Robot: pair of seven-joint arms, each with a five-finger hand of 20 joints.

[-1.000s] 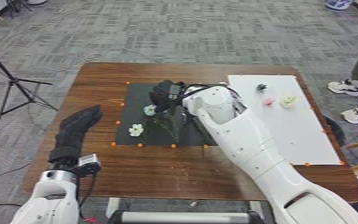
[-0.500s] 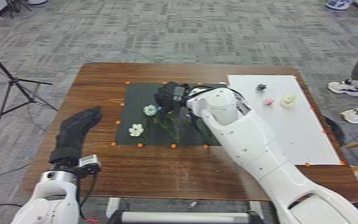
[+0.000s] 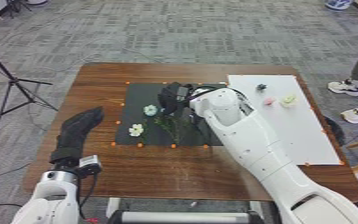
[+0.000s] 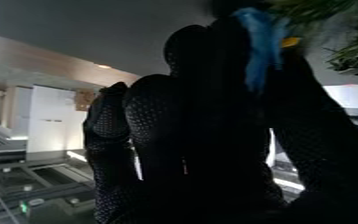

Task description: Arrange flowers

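Note:
My right hand [image 3: 170, 96] is over the upper middle of the dark mat [image 3: 131, 100], beside a pale blue flower [image 3: 150, 110]. A white flower [image 3: 136, 130] lies lower on the mat, with green stems [image 3: 171, 126] to its right. In the right wrist view, the right hand [image 4: 189, 120] pinches a blue flower [image 4: 260, 50] between thumb and fingers; green foliage [image 4: 353, 55] is close beside it. My left hand [image 3: 75, 127] is held half open, fingers bent, above the table's left side.
A white board [image 3: 291, 135] covers the table's right part, bearing a dark flower [image 3: 262, 87], a pink flower [image 3: 269, 101] and a pale yellow flower [image 3: 288, 101]. Orange markers line the mat's edges. A black tripod [image 3: 14, 80] stands left of the table.
My right hand has shifted slightly to the right, away from the pale blue flower, which shows more fully now. The left hand has stayed nearly still.

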